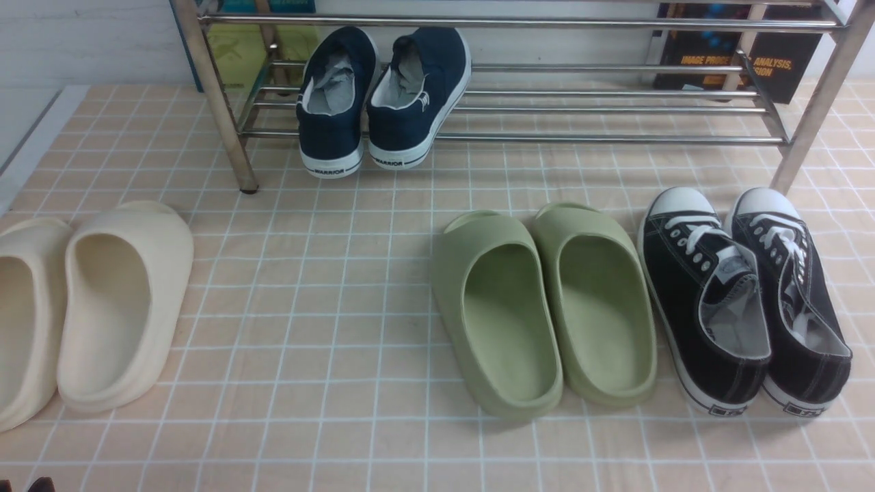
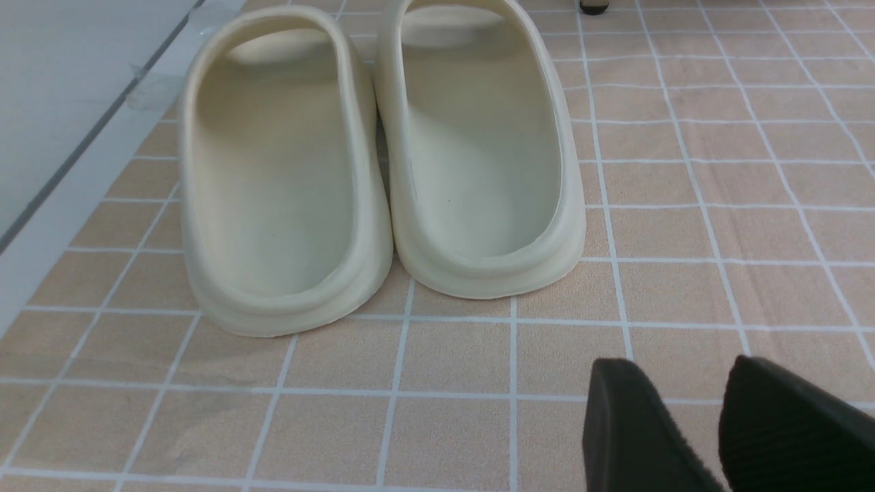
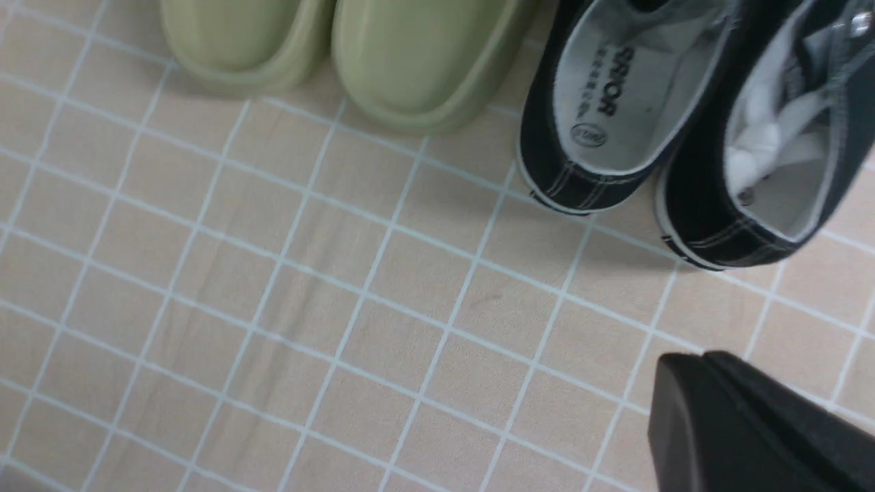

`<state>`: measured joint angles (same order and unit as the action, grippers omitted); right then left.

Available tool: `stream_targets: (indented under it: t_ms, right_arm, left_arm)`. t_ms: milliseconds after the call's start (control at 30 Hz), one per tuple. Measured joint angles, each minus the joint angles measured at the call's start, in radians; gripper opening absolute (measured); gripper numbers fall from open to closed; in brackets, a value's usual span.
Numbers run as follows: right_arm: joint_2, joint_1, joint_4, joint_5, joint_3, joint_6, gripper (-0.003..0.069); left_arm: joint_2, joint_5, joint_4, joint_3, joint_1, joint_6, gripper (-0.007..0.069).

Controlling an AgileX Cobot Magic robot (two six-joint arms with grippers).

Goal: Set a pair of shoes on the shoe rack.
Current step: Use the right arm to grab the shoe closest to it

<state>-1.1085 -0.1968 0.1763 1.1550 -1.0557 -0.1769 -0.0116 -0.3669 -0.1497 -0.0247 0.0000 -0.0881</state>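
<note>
The pair of shoes, two black canvas sneakers with white toe caps and laces, stands side by side on the tiled cloth at the right, one [image 1: 673, 273] next to the other [image 1: 820, 321], toes toward the shoe rack [image 1: 547, 138]. The chrome rack spans the back. In the right wrist view their heels [image 3: 704, 205] lie a short way ahead of my right gripper [image 3: 704, 359], which is shut with nothing in it. My left gripper [image 2: 673, 365] is open over bare cloth, apart from any shoe.
Navy slip-ons [image 1: 383, 96] rest on the rack's lower bars at the left. Green slides [image 1: 499, 307] lie just left of the sneakers. Cream slides [image 1: 116, 301] sit at the far left, in front of the left gripper. Books [image 1: 786, 61] lean behind the rack.
</note>
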Motion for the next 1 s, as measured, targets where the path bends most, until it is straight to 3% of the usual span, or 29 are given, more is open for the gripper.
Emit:
stream_targets:
  t_ms: [100, 200, 367, 400, 533, 633, 700, 800, 933, 967, 1000]
  right_arm:
    - [-0.14, -0.045, -0.013, 0.007, -0.057, 0.019, -0.0003]
    - [-0.289, -0.068, -0.015, 0.007, -0.126, 0.043, 0.0059]
    - [-0.452, -0.075, -0.02, -0.014, -0.183, 0.053, 0.0273]
    - [-0.507, -0.081, -0.029, -0.035, -0.189, 0.055, 0.0376]
    - [-0.588, -0.109, -0.068, -0.092, -0.19, 0.068, 0.0514]
    - [-0.632, -0.134, -0.129, -0.137, -0.19, 0.129, 0.0545]
    - [-0.657, -0.146, -0.176, -0.155, -0.19, 0.177, 0.0528]
    - [-0.678, -0.146, -0.193, -0.154, -0.19, 0.202, 0.0445]
    - [-0.686, -0.148, -0.176, -0.155, -0.183, 0.202, 0.0223]
    - [-0.686, -0.149, -0.159, -0.155, -0.183, 0.196, 0.0126]
    - [-0.686, -0.151, -0.155, -0.155, -0.183, 0.194, 0.0074]
  left_arm:
    - [0.0, 0.0, 0.0, 0.0, 0.0, 0.0, 0.0238]
    - [0.0, 0.0, 0.0, 0.0, 0.0, 0.0, 0.0239]
    - [0.0, 0.0, 0.0, 0.0, 0.0, 0.0, 0.0239]
    - [0.0, 0.0, 0.0, 0.0, 0.0, 0.0, 0.0239]
    - [0.0, 0.0, 0.0, 0.0, 0.0, 0.0, 0.0239]
    - [0.0, 0.0, 0.0, 0.0, 0.0, 0.0, 0.0239]
    - [0.0, 0.0, 0.0, 0.0, 0.0, 0.0, 0.0239]
    - [0.0, 0.0, 0.0, 0.0, 0.0, 0.0, 0.0239]
    - [0.0, 0.0, 0.0, 0.0, 0.0, 0.0, 0.0239]
    - [0.0, 0.0, 0.0, 0.0, 0.0, 0.0, 0.0239]
    - [0.0, 0.0, 0.0, 0.0, 0.0, 0.0, 0.0239]
